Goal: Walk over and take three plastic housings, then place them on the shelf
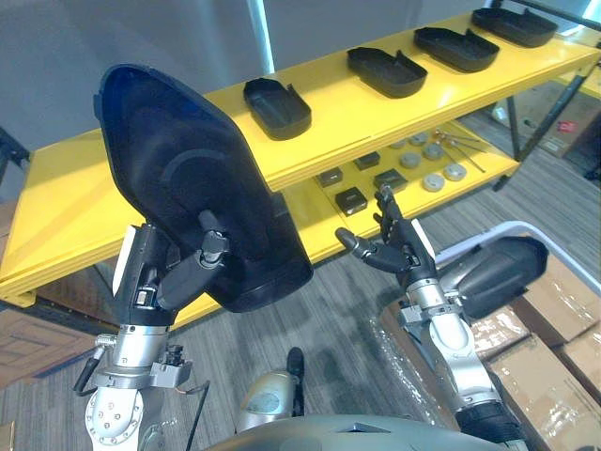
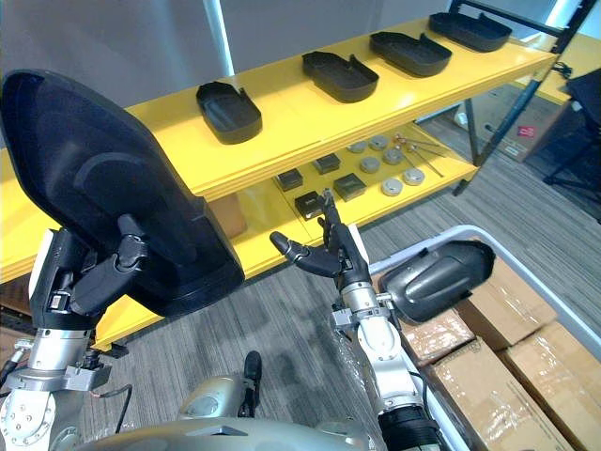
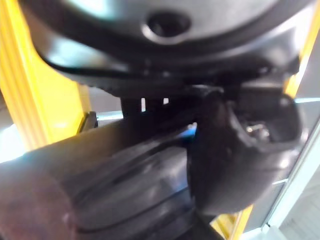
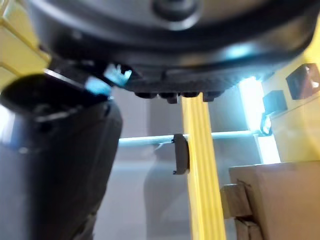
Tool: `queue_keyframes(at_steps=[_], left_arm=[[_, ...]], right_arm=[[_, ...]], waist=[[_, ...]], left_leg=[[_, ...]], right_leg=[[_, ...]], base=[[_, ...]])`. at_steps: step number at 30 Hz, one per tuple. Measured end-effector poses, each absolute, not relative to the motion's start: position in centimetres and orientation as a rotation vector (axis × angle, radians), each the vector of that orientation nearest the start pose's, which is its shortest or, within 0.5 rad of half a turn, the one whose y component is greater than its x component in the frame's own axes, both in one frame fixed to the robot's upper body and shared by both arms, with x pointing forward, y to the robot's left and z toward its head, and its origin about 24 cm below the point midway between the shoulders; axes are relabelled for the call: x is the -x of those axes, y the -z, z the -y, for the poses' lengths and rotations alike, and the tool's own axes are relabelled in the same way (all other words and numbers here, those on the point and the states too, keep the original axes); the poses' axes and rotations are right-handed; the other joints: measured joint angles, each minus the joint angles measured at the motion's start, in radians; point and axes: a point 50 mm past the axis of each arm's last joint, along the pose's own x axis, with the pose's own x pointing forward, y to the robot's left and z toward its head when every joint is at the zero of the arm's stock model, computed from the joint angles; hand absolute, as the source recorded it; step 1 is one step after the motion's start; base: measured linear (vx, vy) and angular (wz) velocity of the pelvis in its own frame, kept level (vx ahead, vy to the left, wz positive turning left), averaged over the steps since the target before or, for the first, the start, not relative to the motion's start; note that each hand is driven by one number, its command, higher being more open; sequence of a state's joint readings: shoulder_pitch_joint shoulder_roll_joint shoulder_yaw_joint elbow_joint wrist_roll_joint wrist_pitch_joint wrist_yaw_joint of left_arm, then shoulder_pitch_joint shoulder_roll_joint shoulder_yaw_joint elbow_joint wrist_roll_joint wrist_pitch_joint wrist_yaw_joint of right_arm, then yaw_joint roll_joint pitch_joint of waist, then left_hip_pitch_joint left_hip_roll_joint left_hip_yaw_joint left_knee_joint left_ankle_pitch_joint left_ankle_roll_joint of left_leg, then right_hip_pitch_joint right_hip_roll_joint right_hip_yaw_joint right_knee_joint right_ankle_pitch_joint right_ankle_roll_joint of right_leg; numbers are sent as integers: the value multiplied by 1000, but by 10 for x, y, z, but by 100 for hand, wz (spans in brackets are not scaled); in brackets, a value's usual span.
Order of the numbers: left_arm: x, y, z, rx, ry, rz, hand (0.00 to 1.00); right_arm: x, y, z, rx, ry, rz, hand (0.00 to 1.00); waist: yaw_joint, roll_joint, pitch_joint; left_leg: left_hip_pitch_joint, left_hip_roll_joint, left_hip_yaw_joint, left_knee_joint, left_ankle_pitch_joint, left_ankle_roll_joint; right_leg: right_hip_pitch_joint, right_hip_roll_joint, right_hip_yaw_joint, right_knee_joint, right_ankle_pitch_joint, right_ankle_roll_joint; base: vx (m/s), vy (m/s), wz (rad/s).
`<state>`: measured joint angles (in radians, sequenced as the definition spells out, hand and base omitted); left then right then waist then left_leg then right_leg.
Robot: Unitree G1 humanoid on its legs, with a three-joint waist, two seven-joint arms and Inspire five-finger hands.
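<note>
Left hand [image 1: 178,272] at lower left of the frame, thumb pressed on the near face and fingers wrapped behind: clamped on the held housing [image 1: 188,178] at its lower end. The housing stands nearly upright, broad face toward the camera, long axis running from upper left down to centre. Right hand [image 1: 394,246] at centre right, empty, fingers straight and spread with the thumb out to the side. Key relation: the shelf [image 1: 352,115] lies beyond and above the left hand, its yellow top tier crossing the frame from lower left to upper right, and the held housing overlaps its left stretch. The left arm is the nearer one to that stretch. Four placed housings [image 1: 277,108] lie flat and open side up in a row from centre to upper right, each well apart from the next. Judgement: the bare yellow to the left of the leftmost one is the free room, partly hidden behind the held housing, and the part must be tipped from upright to flat to match the row. Lower tier carries small dark boxes [image 1: 350,199] and grey round parts [image 1: 432,180]. At right, a spare housing [image 1: 498,272] rests in a white bin [image 1: 556,235], beside cardboard boxes [image 1: 563,324].
</note>
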<state>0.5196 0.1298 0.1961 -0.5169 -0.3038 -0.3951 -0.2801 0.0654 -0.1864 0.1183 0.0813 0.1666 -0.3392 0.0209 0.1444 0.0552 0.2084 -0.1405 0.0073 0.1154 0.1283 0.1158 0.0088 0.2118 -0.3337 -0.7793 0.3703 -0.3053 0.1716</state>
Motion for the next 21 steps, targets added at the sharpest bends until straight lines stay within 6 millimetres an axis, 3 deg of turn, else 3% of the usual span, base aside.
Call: queue_keyframes(at_steps=[2, 3, 4, 5, 6, 7, 8, 10, 11, 13, 15, 16, 19, 20, 21], left_arm=[[-137, -113, -222, -93, 20, 444, 0], [-139, -115, -225, -112, 19, 456, 0], [-141, -113, -225, -105, 10, 455, 0], [-142, -114, -226, -124, -1, 456, 0], [-144, -117, -227, -151, -14, 459, 0], [-146, -119, -229, -158, -23, 469, 0], [-150, -125, -231, -170, -30, 497, 0], [-161, -132, -233, -178, -22, 542, 0], [-172, -135, -235, -171, -25, 573, 0], [-178, -134, -237, -157, -51, 574, 0], [-173, -131, -243, -167, -85, 554, 0], [-171, -125, -244, -148, -101, 529, 0], [-160, -112, -242, -118, -107, 467, 0], [-159, -111, -241, -116, -101, 464, 0], [-159, -111, -237, -106, -83, 470, 0]], right_arm=[[-234, -41, 159, -27, -68, 189, 100], [-233, -42, 158, -44, -44, 196, 100], [-234, -42, 160, -38, -34, 198, 100], [-236, -44, 160, -36, -30, 207, 100], [-238, -45, 160, -38, -27, 217, 100], [-240, -48, 160, -35, -29, 231, 100], [-244, -56, 161, -11, -34, 277, 100], [-250, -71, 167, 23, -21, 356, 100], [-256, -90, 171, 29, 5, 443, 100], [-257, -112, 173, 34, 22, 553, 100], [-253, -133, 171, 23, 16, 666, 100], [-251, -145, 173, 33, 11, 733, 100], [-260, -166, 176, 74, -7, 810, 100], [-262, -169, 178, 77, 1, 817, 100], [-264, -171, 183, 80, 26, 820, 100]], waist=[[13, -25, -10], [16, -54, -17], [15, -67, -27], [13, -64, -21], [12, -57, -18], [7, -52, -17], [-11, -41, -10], [-28, -28, -4], [-43, -18, -2], [-60, -13, -2], [-53, -49, -20], [-48, -45, -27], [-17, 20, -61], [-16, 25, -64], [-24, 27, -65]], left_leg=[[-24, -15, 35, 96, -87, 18], [-25, -39, 33, 123, -120, 17], [-17, -66, 3, 107, -122, 29], [14, -70, -9, 74, -113, 40], [45, -68, -33, 45, -108, 46], [68, -67, -60, 28, -110, 47], [94, -63, -102, 12, -115, 42], [120, -63, -156, -5, -118, 38], [136, -64, -210, -12, -126, 36], [154, -62, -259, -10, -138, 20], [155, -83, -293, 4, -163, -18], [150, -76, -306, 30, -185, -48], [145, 24, -282, 13, -187, -90], [148, 36, -269, -1, -181, -95], [146, 73, -147, -19, -158, -89]], right_leg=[[35, -17, -22, 1, -8, 64], [20, -70, 21, 121, 6, 52], [-68, -136, 114, 298, 66, 28], [-126, -162, 180, 420, 157, 2], [-167, -170, 223, 495, 142, -18], [-199, -157, 252, 523, 92, -33], [-230, -119, 287, 478, 54, -69], [-270, -57, 358, 357, 35, -98], [-323, -6, 455, 263, 37, -94], [-341, 42, 530, 127, 62, -67], [-326, 50, 533, -29, 174, -107], [-295, 53, 511, -62, 250, -69], [-217, 135, 419, -171, 268, -97], [-201, 144, 400, -188, 271, -101], [-160, 150, 339, -227, 273, -104]], base=[[157, 41, 42], [267, 83, 70], [279, 86, 71], [242, 93, 59], [224, 38, 38], [318, 22, 58], [241, -3, 66], [210, -47, 93], [188, -112, 107], [214, -222, 110], [237, -332, 89], [235, -299, 66], [226, -269, 58], [207, -217, 82], [142, -144, 86]])
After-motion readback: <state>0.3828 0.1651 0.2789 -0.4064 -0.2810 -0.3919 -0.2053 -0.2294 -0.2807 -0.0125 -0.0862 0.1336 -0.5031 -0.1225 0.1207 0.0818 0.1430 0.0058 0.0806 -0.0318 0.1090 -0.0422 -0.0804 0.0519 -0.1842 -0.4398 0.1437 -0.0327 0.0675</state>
